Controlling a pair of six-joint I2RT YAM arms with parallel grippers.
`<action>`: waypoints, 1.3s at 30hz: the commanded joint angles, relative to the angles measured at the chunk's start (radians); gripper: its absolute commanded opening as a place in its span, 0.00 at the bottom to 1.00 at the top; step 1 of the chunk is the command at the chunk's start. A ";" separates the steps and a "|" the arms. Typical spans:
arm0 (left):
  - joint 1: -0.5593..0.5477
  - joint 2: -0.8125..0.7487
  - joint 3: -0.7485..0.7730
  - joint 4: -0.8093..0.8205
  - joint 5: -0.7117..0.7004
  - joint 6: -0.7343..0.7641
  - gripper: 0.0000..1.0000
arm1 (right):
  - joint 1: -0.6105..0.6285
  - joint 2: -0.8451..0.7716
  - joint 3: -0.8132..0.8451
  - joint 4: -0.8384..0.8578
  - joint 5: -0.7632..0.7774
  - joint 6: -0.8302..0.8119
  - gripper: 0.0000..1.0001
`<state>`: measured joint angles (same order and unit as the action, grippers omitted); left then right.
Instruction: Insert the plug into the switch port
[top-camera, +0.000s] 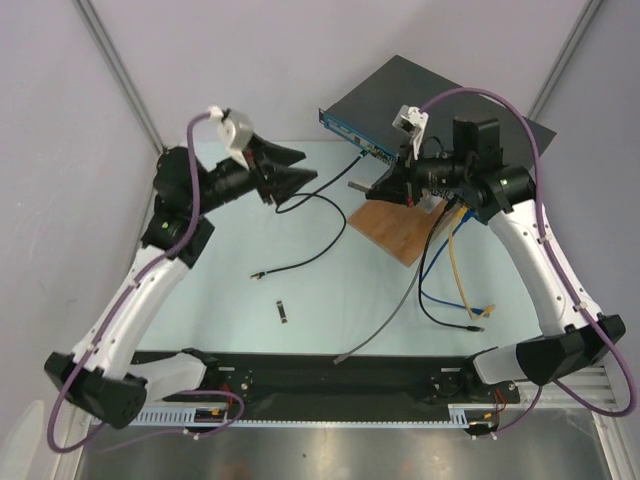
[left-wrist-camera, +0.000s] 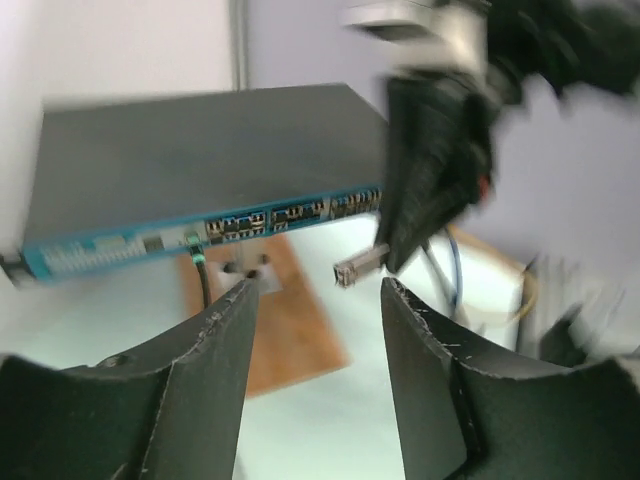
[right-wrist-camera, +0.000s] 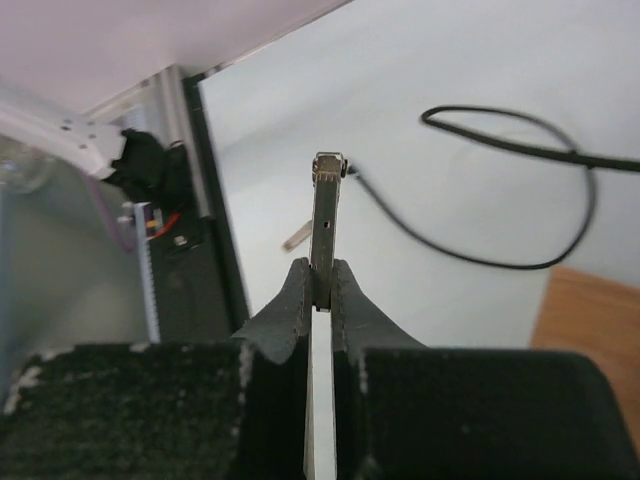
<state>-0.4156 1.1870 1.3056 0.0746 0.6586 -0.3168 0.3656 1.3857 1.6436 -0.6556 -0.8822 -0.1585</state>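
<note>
- The right gripper (right-wrist-camera: 321, 285) was pinched narrow on the plug (right-wrist-camera: 326, 215). The plug was a slim metal bar seen edge-on between the two fingertips, and its framed tip stuck out well past them.
- From above, the plug (top-camera: 357, 186) jutted left out of the right gripper (top-camera: 385, 185). It was held in the air above the left end of the wooden board (top-camera: 398, 235).
- In the left wrist view the plug (left-wrist-camera: 358, 266) hung lower in the frame than the row of sockets. It was apart from the sockets and sat in none of them.
- The switch (top-camera: 440, 105) lay flat at the far right of the table, just behind the board. Its blue front face (top-camera: 355, 135) was turned toward the left arm.
- A dark lead (left-wrist-camera: 205, 285) dropped from the left part of that face, close to a small green light.
- The left gripper (left-wrist-camera: 315, 300) stood wide open, with its two dark fingers (left-wrist-camera: 215, 350) framing the switch (left-wrist-camera: 200, 150) and the plug. From above, the left gripper (top-camera: 297, 167) was well left of the plug and pointed toward it.
- A black cable (top-camera: 300, 265) looped across the pale table (top-camera: 200, 300) between the arms.
- A small dark piece (top-camera: 284, 312) lay apart near the middle of the table, and a grey cable (top-camera: 390, 310) ran toward the near edge.
- A blue cable (top-camera: 432, 285) and a yellow cable (top-camera: 460, 275) trailed down beside the right arm.
</note>
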 joint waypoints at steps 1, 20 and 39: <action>-0.041 -0.108 -0.061 -0.066 0.223 0.609 0.58 | -0.043 0.051 0.053 -0.229 -0.254 -0.010 0.00; -0.449 -0.162 -0.180 -0.383 -0.066 1.289 0.52 | -0.013 0.030 -0.148 -0.257 -0.449 0.154 0.00; -0.457 -0.115 -0.203 -0.357 -0.143 1.294 0.45 | 0.032 0.032 -0.168 -0.231 -0.429 0.185 0.00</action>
<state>-0.8658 1.0664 1.1069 -0.3180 0.5171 0.9535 0.3901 1.4490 1.4723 -0.9134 -1.2919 0.0113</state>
